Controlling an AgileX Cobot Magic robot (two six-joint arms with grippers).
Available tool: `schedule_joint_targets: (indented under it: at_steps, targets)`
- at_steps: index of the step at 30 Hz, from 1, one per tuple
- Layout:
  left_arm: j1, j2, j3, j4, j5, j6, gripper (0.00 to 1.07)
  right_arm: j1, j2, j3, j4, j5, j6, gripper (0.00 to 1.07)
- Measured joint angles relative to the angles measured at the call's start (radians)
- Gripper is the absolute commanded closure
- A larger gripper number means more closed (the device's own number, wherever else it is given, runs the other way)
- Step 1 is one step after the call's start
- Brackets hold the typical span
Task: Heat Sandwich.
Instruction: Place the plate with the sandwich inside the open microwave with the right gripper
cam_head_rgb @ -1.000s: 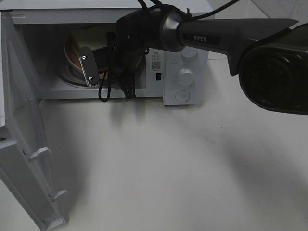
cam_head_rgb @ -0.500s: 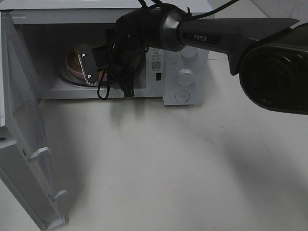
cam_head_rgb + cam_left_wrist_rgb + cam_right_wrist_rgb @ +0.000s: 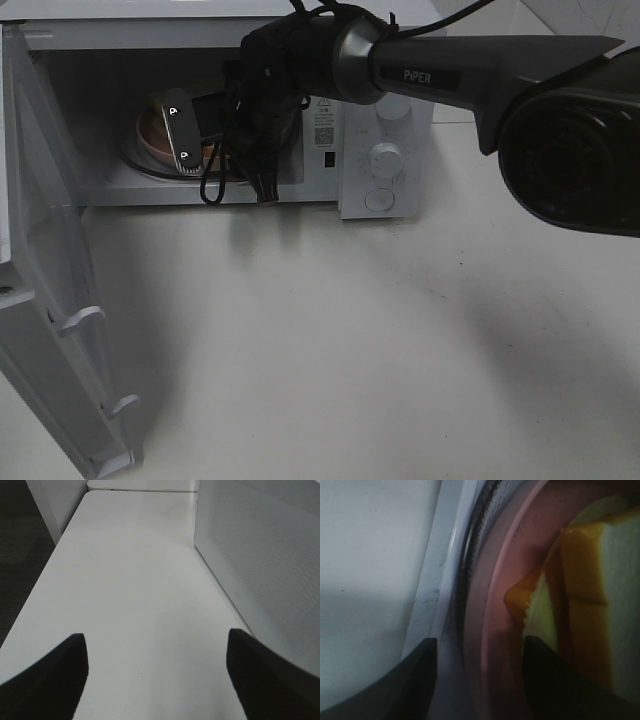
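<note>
White tabletop [image 3: 350, 330] bears an open microwave [image 3: 400, 190], where we find the sandwich [image 3: 585, 580] on a pink plate [image 3: 492, 605] ready for heating, the right gripper [image 3: 479, 650] parted astride the rim, apparently to leave it there, and the left gripper [image 3: 156, 640] spread empty outside.

White microwave [image 3: 400, 200], pink plate [image 3: 495, 610], pale sandwich [image 3: 585, 580] with yellow-orange edges.

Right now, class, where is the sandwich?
The sandwich lies on the pink plate, which the exterior high view shows inside the open microwave, left in its cavity, at the right gripper.
</note>
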Motion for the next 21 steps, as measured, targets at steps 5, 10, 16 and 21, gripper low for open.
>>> schedule_joint_targets:
  at_steps: [5, 10, 16, 21]
  targets:
    - [0.0, 0.0, 0.0, 0.0, 0.0, 0.0, 0.33, 0.005, -0.021, 0.0, 0.0, 0.053, 0.045, 0.55]
    - [0.0, 0.0, 0.0, 0.0, 0.0, 0.0, 0.33, 0.019, -0.04, 0.0, 0.0, 0.079, 0.069, 0.55]
    - [0.0, 0.0, 0.0, 0.0, 0.0, 0.0, 0.33, 0.034, -0.077, 0.028, 0.002, 0.107, 0.09, 0.55]
    - [0.0, 0.0, 0.0, 0.0, 0.0, 0.0, 0.33, 0.048, -0.104, 0.087, 0.002, 0.119, 0.091, 0.55]
